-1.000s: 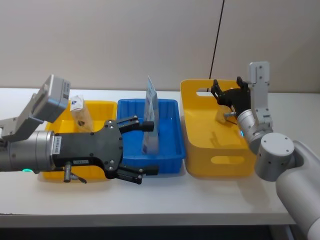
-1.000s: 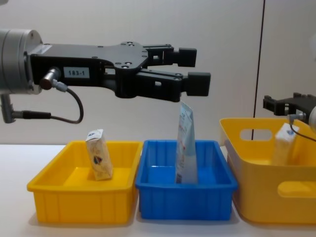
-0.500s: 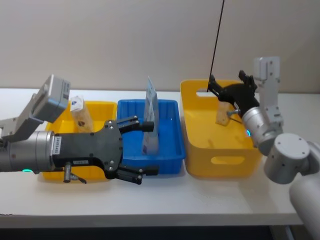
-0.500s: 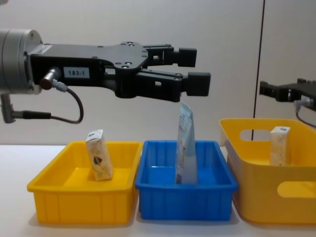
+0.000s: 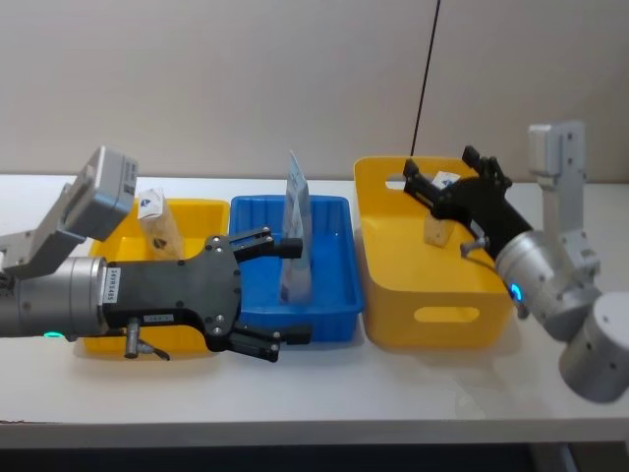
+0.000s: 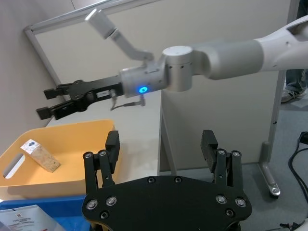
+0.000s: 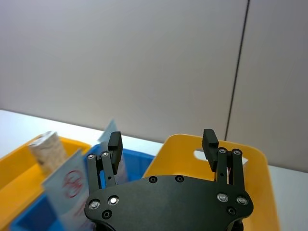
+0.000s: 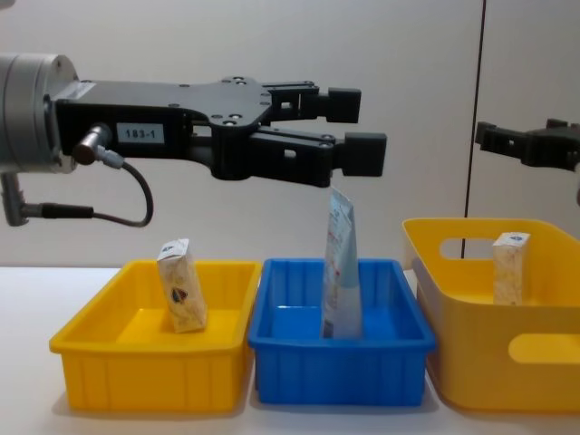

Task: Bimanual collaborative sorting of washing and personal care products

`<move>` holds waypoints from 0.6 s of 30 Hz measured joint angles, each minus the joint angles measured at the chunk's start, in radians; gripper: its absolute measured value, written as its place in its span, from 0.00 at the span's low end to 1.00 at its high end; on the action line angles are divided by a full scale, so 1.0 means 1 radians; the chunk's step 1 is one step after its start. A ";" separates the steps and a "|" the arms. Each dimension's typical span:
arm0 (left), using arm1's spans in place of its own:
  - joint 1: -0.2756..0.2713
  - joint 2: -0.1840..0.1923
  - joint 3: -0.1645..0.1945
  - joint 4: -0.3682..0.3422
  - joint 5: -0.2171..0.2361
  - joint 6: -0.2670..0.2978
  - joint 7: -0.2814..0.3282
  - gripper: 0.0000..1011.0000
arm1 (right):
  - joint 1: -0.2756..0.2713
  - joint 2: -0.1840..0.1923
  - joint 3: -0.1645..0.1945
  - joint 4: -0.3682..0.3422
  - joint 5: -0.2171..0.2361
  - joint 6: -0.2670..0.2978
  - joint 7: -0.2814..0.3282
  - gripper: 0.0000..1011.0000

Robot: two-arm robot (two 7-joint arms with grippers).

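The counter (image 5: pixel 324 393) carries a yellow basket (image 5: pixel 432 320) at frame right and a blue tray (image 5: pixel 329 320) at centre. The left hand (image 5: pixel 295 291) hovers wide and empty above the tray, the right hand (image 5: pixel 442 175) equally wide over the basket. A tube (image 5: pixel 298 231) stands in the tray, a cream pack (image 8: pixel 509 268) by the basket's far wall. Likely between picks; next, draw the right hand back from that pack.

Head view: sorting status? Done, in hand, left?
Done, it seems: a cream paper-wrapped pack with a dark logo stands in the yellow plastic tray, and a white-and-pale-blue squeeze tube stands upright in the blue plastic tray. In hand: nothing; the left gripper hovers open above the tube, the right gripper open over the yellow basket. Left: likely the cream pack standing in that basket.
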 joint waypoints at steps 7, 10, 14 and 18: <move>0.000 0.000 0.000 0.000 0.000 0.000 0.000 0.99 | -0.113 0.049 0.017 -0.161 0.035 0.051 0.031 0.99; 0.000 0.000 0.000 0.000 0.000 0.000 0.000 0.99 | -0.141 0.060 0.023 -0.196 0.043 0.064 0.037 0.99; 0.000 0.000 0.000 0.000 0.000 0.000 0.000 0.99 | -0.185 0.076 0.032 -0.247 0.050 0.079 0.041 0.99; 0.000 0.000 0.000 0.000 0.000 0.000 0.000 0.99 | -0.221 0.086 0.039 -0.283 0.052 0.091 0.039 0.99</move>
